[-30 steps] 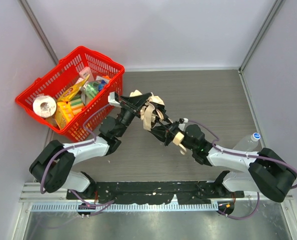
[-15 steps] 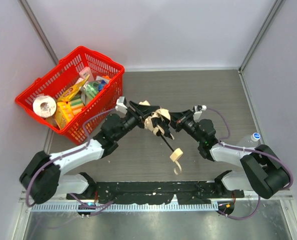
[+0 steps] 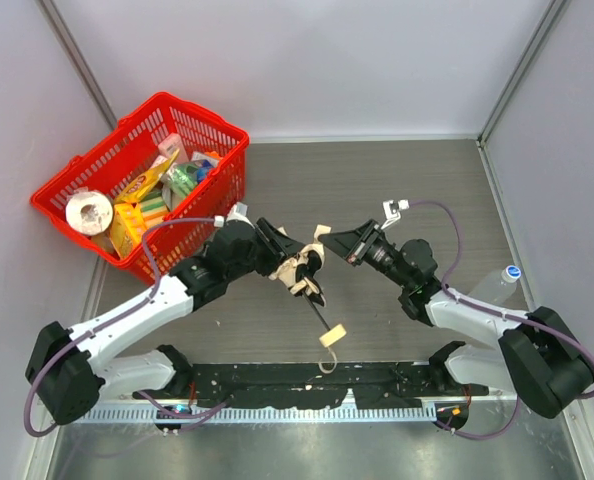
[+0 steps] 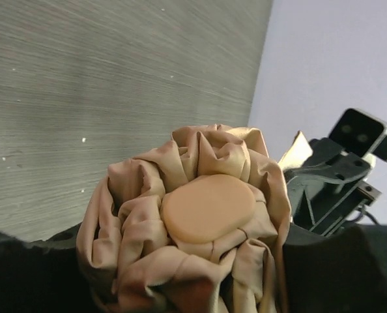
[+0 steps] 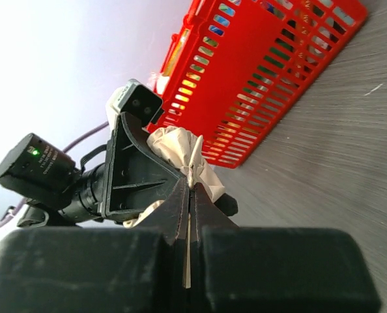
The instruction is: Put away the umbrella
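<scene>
Top external: left jaws clamp the umbrella's [image 3: 302,268] bunched canopy over the surface, handle [image 3: 332,335] dangling. This probably steadies it while the right jaws, pressed together, work at a fabric fold.

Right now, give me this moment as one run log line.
umbrella: bunched up, outside red basket | left tool: shut on umbrella | right tool: shut, tips by fabric, hold unclear
</scene>
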Tool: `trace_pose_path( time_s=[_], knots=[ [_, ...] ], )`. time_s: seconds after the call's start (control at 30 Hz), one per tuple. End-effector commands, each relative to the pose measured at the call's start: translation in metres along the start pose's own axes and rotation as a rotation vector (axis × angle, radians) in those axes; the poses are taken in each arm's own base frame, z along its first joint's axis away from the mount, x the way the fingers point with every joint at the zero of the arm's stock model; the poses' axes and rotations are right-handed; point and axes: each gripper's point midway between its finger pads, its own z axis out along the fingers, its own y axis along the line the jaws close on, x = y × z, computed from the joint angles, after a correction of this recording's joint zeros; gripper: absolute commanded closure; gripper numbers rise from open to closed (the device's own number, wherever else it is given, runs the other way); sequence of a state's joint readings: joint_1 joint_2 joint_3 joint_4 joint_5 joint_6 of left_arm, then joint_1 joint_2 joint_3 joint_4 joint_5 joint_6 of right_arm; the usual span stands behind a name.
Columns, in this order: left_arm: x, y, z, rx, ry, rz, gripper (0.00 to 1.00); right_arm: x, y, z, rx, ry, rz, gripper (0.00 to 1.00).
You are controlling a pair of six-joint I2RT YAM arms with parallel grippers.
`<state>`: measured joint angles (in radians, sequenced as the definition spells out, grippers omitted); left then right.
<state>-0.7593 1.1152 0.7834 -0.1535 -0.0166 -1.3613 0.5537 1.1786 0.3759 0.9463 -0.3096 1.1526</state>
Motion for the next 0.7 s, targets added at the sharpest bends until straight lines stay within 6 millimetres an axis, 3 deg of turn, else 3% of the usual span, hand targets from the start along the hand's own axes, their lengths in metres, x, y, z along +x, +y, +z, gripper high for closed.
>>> trace_pose_path(
  time_s=[0.0, 0.2, 0.27, 0.5, 0.67],
  knots=[
    [0.016, 0.1, -0.001, -0.348, 0.05, 0.147, 1.0, -0.065, 0.038, -0.002, -0.093, -0.284, -0.182, 1.0],
    [0.022, 0.164, 0.008, -0.586, 0.067, 0.162, 1.0, -0.065, 0.055, -0.006, -0.094, -0.302, -0.379, 1.0],
    [0.022, 0.177, 0.009, -0.64, 0.075, 0.172, 1.0, -0.06, 0.063, -0.008, -0.125, -0.277, -0.425, 1.0],
    [0.022, 0.189, 0.03, -0.745, 0.098, 0.174, 1.0, 0.013, 0.08, -0.002, -0.172, -0.059, -0.641, 1.0],
    [0.023, 0.195, 0.043, -0.776, 0.085, 0.144, 1.0, 0.045, 0.084, -0.003, -0.217, 0.027, -0.696, 1.0]
  ],
)
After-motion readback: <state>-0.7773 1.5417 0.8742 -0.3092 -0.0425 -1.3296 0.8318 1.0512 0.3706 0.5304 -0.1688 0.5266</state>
